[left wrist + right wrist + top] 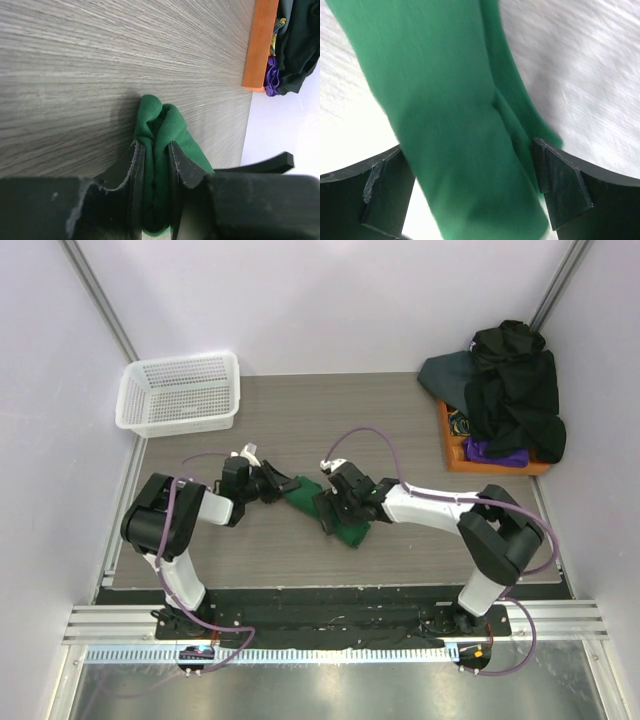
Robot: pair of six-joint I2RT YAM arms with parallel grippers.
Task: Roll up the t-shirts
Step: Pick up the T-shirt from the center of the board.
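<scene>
Left gripper [155,148]: clenched on a bunched end of the dark green t-shirt [167,127]. Right gripper [467,160]: released, fingers [560,185] spread either side of the same cloth. Shirt lies as a narrow strip mid-table [300,420], between both grippers. Further dark t-shirts [515,390]: heaped on the orange tray [452,445], far right. White mesh basket [180,392]: far left.
</scene>
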